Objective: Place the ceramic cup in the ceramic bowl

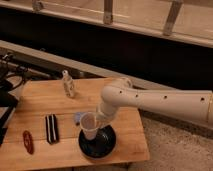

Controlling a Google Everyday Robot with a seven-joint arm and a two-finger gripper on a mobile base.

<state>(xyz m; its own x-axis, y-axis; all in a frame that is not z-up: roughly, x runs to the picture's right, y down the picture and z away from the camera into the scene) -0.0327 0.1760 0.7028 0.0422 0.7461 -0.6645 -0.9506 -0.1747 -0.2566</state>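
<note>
The cream ceramic cup (pixel 90 125) is held upright over the left part of the dark ceramic bowl (pixel 99 142), which sits near the front right of the wooden table (pixel 45 102). I cannot tell whether the cup's base touches the bowl. My gripper (pixel 100 120) comes down from the white arm (pixel 155 102) on the right and is at the cup's right side, at its rim. A small pale-blue object (pixel 78 117) lies just behind the cup on the left.
A small clear bottle (pixel 68 85) stands at the table's back middle. A black striped object (pixel 51 128) and a red-brown object (pixel 27 141) lie at the front left. Dark equipment with cables sits off the table's left edge. A dark ledge and railing run behind.
</note>
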